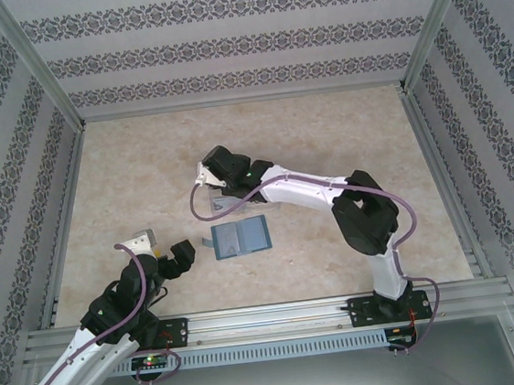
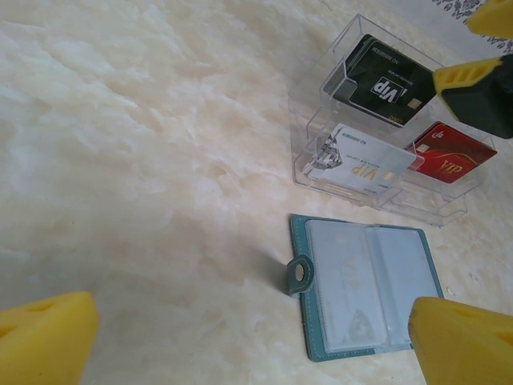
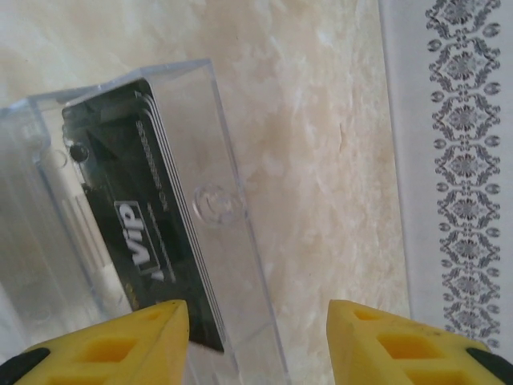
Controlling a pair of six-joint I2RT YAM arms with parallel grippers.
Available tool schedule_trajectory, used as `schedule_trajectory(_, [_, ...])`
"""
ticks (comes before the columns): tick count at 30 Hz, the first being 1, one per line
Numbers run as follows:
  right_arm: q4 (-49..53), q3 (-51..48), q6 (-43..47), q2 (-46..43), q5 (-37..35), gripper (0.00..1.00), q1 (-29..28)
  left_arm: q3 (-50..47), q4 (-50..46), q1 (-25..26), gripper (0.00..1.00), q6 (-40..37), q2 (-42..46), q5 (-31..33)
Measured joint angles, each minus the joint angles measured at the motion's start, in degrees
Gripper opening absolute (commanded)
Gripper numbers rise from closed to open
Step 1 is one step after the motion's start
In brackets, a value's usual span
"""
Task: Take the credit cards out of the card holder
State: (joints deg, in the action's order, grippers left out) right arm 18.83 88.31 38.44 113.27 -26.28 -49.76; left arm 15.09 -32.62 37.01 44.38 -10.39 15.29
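The teal card holder (image 2: 365,285) lies open and flat on the table, its clear sleeves facing up and its snap tab (image 2: 299,274) at the left edge. A pale card shows faintly through the left sleeve. It also shows as the card holder (image 1: 241,238) in the top view. Credit cards rest in a clear tray (image 2: 321,172): a black card (image 2: 381,80), a white card (image 2: 361,156) and a red card (image 2: 449,152). My left gripper (image 2: 252,341) is open, hovering just left of the holder. My right gripper (image 3: 256,341) is open above the tray's black card (image 3: 136,233) and holds nothing.
The clear tray (image 1: 226,205) sits just behind the holder, under my right gripper (image 1: 208,179). My left gripper (image 1: 162,248) hangs near the front left. Metal rails and patterned walls (image 1: 481,132) bound the marble tabletop.
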Motion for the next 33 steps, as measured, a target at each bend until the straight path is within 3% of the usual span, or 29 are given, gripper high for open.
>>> schedule_trajectory(8, [-3.52,-12.0,-10.23,-13.35,2.27,0.48,-1.03,0.02,0.0,0.0,1.0,-0.04,-2.1,-0.04])
schedule_trajectory(12, [-5.53,-19.93,-19.08,-21.31,5.68,0.43,-0.98,0.02,0.2,0.0,0.96,-0.09,-4.68,-1.25])
schedule_trajectory(15, [-6.12,-24.61,-27.8,-26.38,10.49,0.32,0.26,0.04,1.49,0.0,0.95,-0.26,-7.45,-3.39])
schedule_trajectory(17, [-6.97,-27.43,-33.94,-29.07,14.03,0.19,1.92,0.28,2.69,0.0,0.91,-0.26,-9.94,-5.2])
schedule_trajectory(21, [-8.94,-33.33,-44.78,-32.22,20.24,0.01,5.2,1.95,5.44,0.0,0.83,-0.24,-15.72,-8.7])
schedule_trajectory(26, [-10.82,-40.26,-53.42,-32.5,25.7,0.0,5.92,5.29,10.16,0.0,0.7,0.07,-25.42,-12.85])
schedule_trajectory(33, [-16.35,-47.43,-61.07,-31.01,29.59,0.0,5.9,8.57,15.65,0.87,0.64,1.27,-37.94,-15.96])
